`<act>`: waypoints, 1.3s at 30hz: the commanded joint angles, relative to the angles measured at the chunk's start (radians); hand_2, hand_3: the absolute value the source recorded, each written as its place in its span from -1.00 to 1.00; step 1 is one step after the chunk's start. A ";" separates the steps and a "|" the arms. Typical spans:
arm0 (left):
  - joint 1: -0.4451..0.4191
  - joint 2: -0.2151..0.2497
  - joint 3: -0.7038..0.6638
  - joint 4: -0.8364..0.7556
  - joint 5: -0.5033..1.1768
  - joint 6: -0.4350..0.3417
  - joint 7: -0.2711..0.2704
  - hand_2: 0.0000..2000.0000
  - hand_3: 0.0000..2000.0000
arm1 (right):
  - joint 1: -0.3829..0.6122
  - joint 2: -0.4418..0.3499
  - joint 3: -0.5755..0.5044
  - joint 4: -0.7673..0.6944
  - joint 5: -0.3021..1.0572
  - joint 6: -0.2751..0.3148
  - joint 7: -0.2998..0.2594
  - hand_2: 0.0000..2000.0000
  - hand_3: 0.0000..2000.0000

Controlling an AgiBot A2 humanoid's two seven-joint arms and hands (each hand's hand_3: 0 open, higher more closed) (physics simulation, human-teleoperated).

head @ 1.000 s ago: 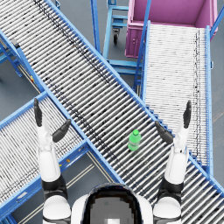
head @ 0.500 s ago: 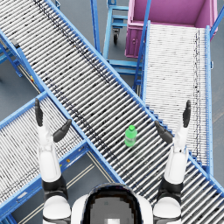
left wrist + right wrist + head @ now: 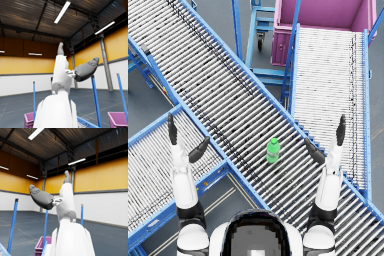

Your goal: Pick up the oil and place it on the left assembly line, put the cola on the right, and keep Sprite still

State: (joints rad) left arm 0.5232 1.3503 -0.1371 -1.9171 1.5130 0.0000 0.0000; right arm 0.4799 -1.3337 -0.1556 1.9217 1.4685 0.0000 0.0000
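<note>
Two hands rise in the head view, the left hand (image 3: 182,148) and the right hand (image 3: 330,150), both spread wide and holding nothing. Between them, apart from both, the green Sprite bottle (image 3: 272,150) stands upright on the diagonal conveyor (image 3: 218,95). In the left wrist view the hand's fingers are apart and empty, with a purple bin (image 3: 30,119) low behind. The right wrist view shows that hand equally open and empty, beside a blue post (image 3: 13,225).

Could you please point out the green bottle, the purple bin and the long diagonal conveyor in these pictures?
green bottle (image 3: 272,151): head view, middle of its body.
purple bin (image 3: 282,47): head view, its front wall.
long conveyor (image 3: 223,95): head view, bare rollers beyond the bottle.
</note>
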 commanded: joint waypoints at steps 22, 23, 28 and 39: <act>0.014 -0.001 0.001 -0.006 0.000 0.000 0.000 -1.00 -1.00 | 0.015 0.000 -0.001 0.003 0.000 0.000 0.000 -1.00 -1.00; 0.016 -0.002 0.001 -0.006 0.000 0.000 0.000 -1.00 -1.00 | 0.016 0.000 -0.001 0.003 0.000 0.000 0.000 -1.00 -1.00; 0.024 -0.003 0.005 -0.007 0.000 0.000 0.000 -1.00 -1.00 | 0.019 0.001 -0.002 -0.001 0.000 0.000 0.000 -1.00 -1.00; 0.001 0.004 0.003 -0.011 0.000 0.000 0.000 -1.00 -1.00 | 0.010 -0.004 0.002 -0.009 0.000 0.000 0.000 -1.00 -1.00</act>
State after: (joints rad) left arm 0.5233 1.3546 -0.1345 -1.9280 1.5130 0.0000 0.0000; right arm 0.4899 -1.3380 -0.1531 1.9125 1.4685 0.0000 0.0000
